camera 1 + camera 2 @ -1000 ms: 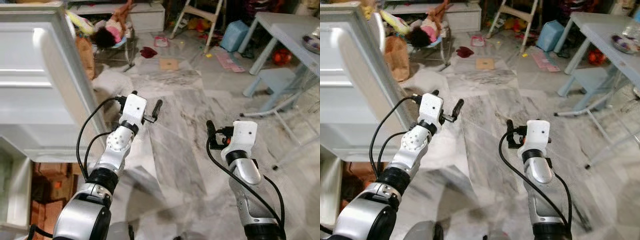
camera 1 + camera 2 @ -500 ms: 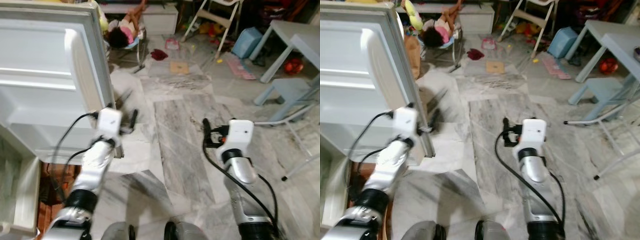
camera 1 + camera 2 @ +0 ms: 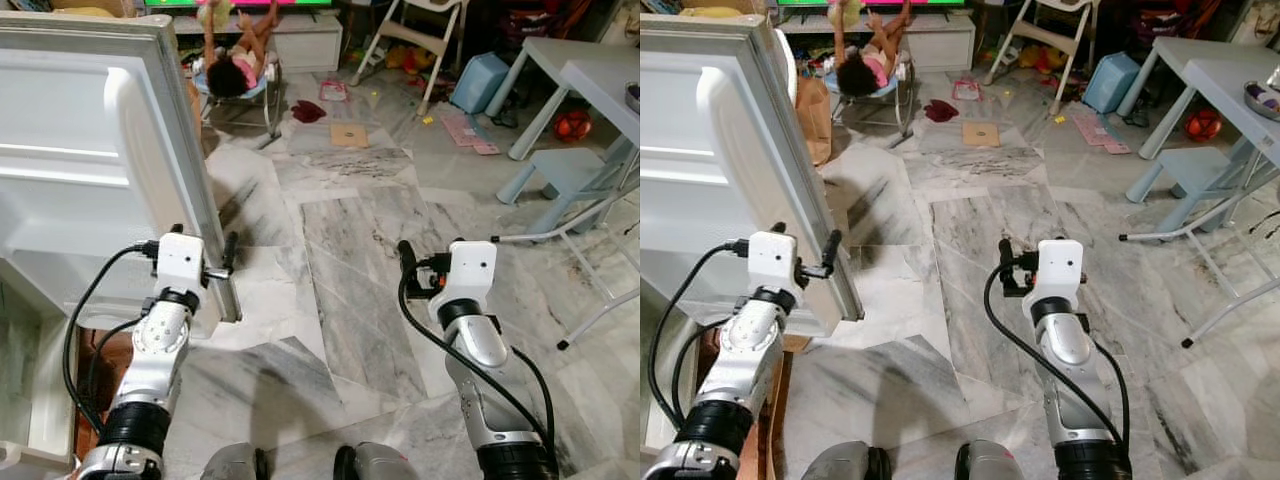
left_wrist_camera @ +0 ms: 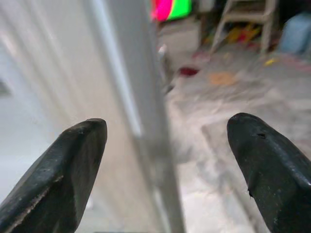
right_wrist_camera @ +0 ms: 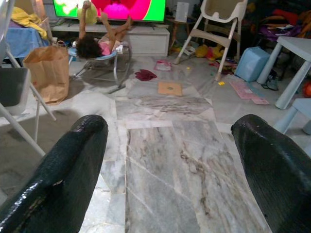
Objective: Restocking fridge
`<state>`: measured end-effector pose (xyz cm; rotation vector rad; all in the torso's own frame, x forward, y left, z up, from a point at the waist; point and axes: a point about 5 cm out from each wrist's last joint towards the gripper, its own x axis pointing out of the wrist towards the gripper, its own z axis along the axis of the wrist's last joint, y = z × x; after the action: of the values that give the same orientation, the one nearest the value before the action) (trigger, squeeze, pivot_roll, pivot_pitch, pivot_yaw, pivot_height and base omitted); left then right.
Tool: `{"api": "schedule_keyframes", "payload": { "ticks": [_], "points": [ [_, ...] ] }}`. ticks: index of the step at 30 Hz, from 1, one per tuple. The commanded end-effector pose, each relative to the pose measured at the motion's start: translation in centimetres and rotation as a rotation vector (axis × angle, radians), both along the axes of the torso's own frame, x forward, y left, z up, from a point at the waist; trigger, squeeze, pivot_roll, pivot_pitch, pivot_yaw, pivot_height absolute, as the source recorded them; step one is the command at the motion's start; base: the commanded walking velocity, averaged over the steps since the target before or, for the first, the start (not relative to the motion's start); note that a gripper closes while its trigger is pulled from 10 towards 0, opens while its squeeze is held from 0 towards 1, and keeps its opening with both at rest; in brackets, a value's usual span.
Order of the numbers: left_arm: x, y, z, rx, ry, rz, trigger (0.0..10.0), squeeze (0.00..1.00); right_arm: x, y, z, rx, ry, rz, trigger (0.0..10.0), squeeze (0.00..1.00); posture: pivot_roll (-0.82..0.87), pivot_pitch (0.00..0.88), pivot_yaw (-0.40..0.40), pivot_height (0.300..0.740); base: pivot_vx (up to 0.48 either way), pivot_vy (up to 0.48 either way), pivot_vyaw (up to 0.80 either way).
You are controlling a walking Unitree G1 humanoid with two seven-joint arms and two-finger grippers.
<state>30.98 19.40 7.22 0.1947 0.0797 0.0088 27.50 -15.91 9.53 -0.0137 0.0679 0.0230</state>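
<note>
I'm looking at a lived-in family home, an open room joining kitchen and living area. A white fridge door (image 3: pixel 90 170) stands open on my near left over a grey marble floor (image 3: pixel 350 260). At the far end a bright television (image 5: pixel 109 8) glows above a low cabinet, with a person in a bouncer seat (image 3: pixel 235 75) before it. Toys, a high chair (image 5: pixel 216 22) and a pale blue table (image 3: pixel 590 85) with its stool (image 3: pixel 565 170) fill the far right.

We see the fridge door (image 3: pixel 80 150) cut off at the picture's left edge; its edge (image 4: pixel 141 121) is blurred in the left wrist view. The table (image 3: pixel 590 75) and bowl (image 3: pixel 1262 97) are cropped at right.
</note>
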Motion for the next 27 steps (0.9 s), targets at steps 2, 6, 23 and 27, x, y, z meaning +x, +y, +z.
{"api": "schedule_keyframes", "payload": {
  "ticks": [2,6,23,27],
  "points": [
    [1.1,-0.1,0.0,-0.026,0.038,0.027,10.0,0.00,0.2,-0.2,0.3,-0.005,-0.014,-0.003,10.0,0.00,-0.05,0.063,-0.062,0.740,0.000,0.000,0.00],
    [2.7,-1.0,0.8,-0.006,0.028,0.037,10.0,0.00,0.2,-0.1,0.3,-0.006,-0.012,0.000,10.0,0.00,-0.05,0.064,-0.068,0.740,0.000,0.000,0.00],
    [7.3,-15.1,7.8,-0.020,-0.049,-0.386,10.0,0.00,0.1,-0.1,0.3,-0.008,-0.012,-0.017,10.0,0.00,-0.07,0.055,-0.054,0.740,0.000,0.000,0.00],
    [6.1,-18.7,8.1,-0.002,-0.086,-0.550,10.0,0.00,0.1,0.1,0.2,-0.004,-0.012,-0.018,10.0,0.00,-0.08,0.056,-0.047,0.740,0.000,0.000,0.00]
  ]
}}
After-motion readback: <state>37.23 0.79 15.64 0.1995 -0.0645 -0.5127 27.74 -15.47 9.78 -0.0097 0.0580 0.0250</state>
